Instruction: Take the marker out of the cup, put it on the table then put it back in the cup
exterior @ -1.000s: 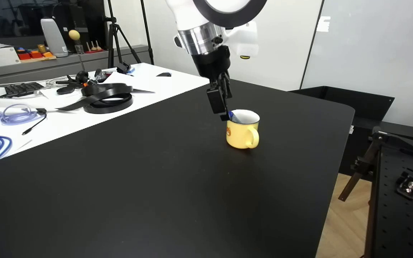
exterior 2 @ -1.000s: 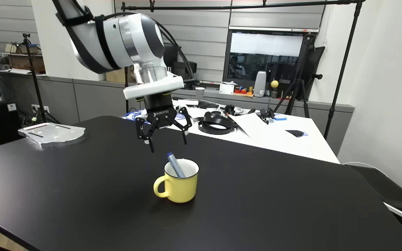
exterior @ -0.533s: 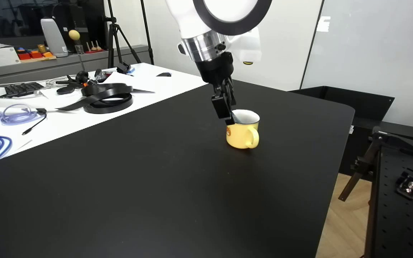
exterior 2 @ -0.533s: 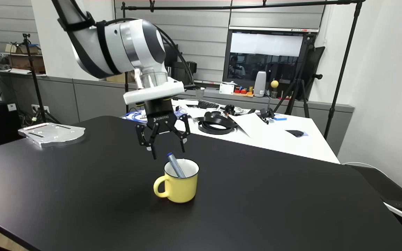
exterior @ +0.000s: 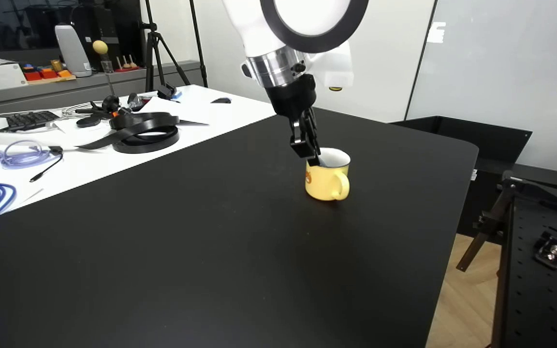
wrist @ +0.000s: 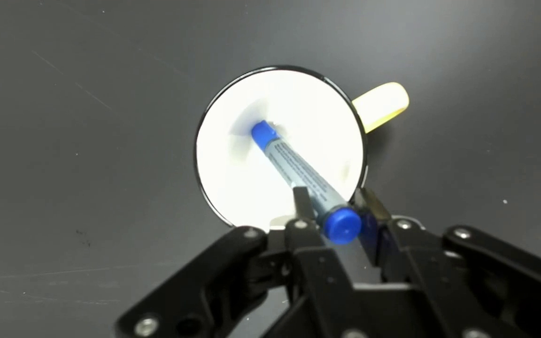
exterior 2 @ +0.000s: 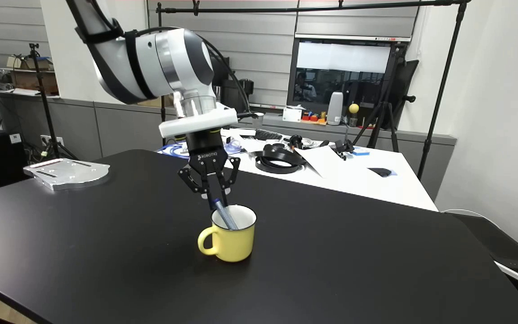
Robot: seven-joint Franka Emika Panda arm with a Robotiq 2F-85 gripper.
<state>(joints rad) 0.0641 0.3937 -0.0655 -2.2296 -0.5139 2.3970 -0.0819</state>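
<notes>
My Robotiq gripper is hanging at the rim of the yellow mug, its two fingers standing narrowly on both sides of the marker. Whether they are gripping it — this I cannot surely say. The marker is leaning inside the mug, one blue end rising above the rim. The mug is standing upright on the black tabletop.

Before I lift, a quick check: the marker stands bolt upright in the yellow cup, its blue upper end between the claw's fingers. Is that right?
Not upright: an exterior view shows the marker leaning at a slant. The rest is right: it is in the yellow cup, its blue upper end between the fingers of the claw.
</notes>
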